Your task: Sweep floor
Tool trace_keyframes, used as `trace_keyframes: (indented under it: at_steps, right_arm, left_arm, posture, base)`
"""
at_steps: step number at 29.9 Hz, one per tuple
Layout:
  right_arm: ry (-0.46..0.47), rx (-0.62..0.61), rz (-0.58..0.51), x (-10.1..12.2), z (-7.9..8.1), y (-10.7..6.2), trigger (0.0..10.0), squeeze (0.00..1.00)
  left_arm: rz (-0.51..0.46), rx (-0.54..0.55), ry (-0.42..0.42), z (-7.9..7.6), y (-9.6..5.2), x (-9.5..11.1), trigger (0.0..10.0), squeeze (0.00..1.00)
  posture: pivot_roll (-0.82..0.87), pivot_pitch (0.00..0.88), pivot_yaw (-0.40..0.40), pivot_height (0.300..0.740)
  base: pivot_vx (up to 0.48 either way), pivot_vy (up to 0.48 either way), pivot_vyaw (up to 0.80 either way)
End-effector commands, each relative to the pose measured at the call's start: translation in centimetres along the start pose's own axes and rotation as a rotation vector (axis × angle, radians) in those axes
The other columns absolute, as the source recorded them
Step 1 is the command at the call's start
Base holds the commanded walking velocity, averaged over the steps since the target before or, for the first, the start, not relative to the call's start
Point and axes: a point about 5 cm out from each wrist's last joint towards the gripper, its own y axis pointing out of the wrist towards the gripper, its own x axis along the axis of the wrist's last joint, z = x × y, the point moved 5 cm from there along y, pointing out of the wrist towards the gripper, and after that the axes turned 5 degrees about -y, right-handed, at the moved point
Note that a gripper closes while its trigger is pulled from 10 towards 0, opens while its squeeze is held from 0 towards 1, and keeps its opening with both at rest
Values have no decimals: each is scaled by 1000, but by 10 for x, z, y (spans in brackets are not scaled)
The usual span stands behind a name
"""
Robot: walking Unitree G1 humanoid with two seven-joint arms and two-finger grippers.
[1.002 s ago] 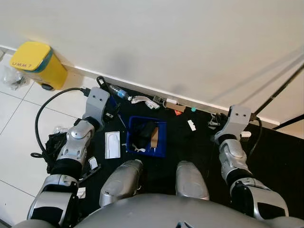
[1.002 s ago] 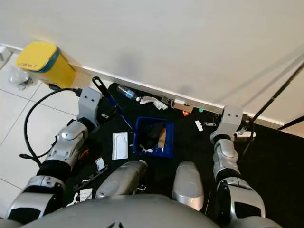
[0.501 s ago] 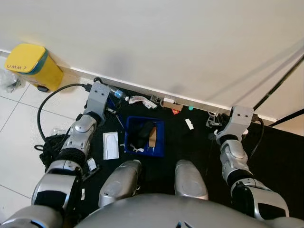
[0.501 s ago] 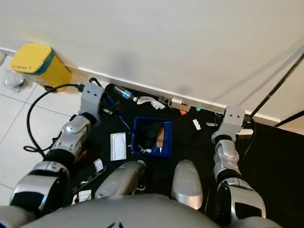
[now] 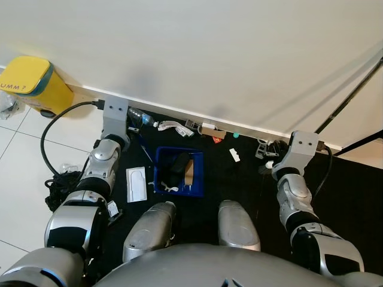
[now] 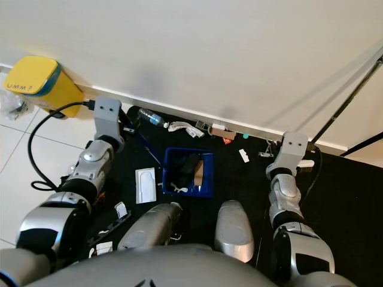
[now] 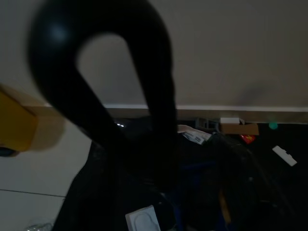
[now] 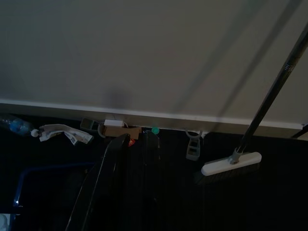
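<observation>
Covering the lower frame, black mat (image 5: 239, 179) meets white wall (image 5: 209, 54); white tiles (image 5: 30, 155) lower left, yellow bin (image 5: 30, 84) upper left. Litter lines the baseboard (image 5: 179, 113); broom (image 8: 231, 163) leans right. Left gripper (image 7: 120, 120) holds a black handle (image 5: 140, 143); right gripper (image 8: 125, 183) state: cannot tell.

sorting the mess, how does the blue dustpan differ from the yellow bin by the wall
The blue dustpan lies flat on the black mat with litter inside; the yellow bin stands on white tile with its lid shut. The dustpan is dark blue and shallow, the bin yellow, boxy and taller. Both sit on the floor near the baseboard.
</observation>
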Motion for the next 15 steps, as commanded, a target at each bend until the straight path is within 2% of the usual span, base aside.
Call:
trace_keyframes:
  at_steps: [1, 6, 13, 14, 15]
  right_arm:
    - [0, 5, -12, 4, 1, 2, 10000, 0]
    - [-2, 11, -11, 3, 3, 2, 10000, 0]
    - [-2, 15, -8, 4, 4, 2, 10000, 0]
    - [-1, 15, -10, 4, 4, 3, 10000, 0]
    - [-1, 15, -10, 4, 4, 3, 10000, 0]
  left_arm:
    - [18, -14, -3, -3, -1, -7, 0, 0]
    - [25, -21, -15, -4, -2, -10, 0, 0]
    - [3, -39, -67, -9, 1, -3, 0, 0]
    - [-8, -40, -83, -10, 2, 0, 1412, 0]
    - [-8, -40, -83, -10, 2, 0, 1412, 0]
  posture:
    - [-9, 0, 10, 740]
    - [-4, 0, 9, 740]
    - [-1, 0, 11, 740]
    - [-1, 0, 11, 740]
    - [-1, 0, 11, 740]
  base:
    - [0, 0, 0]
    - [0, 0, 0]
    - [0, 0, 0]
    - [0, 0, 0]
    - [0, 0, 0]
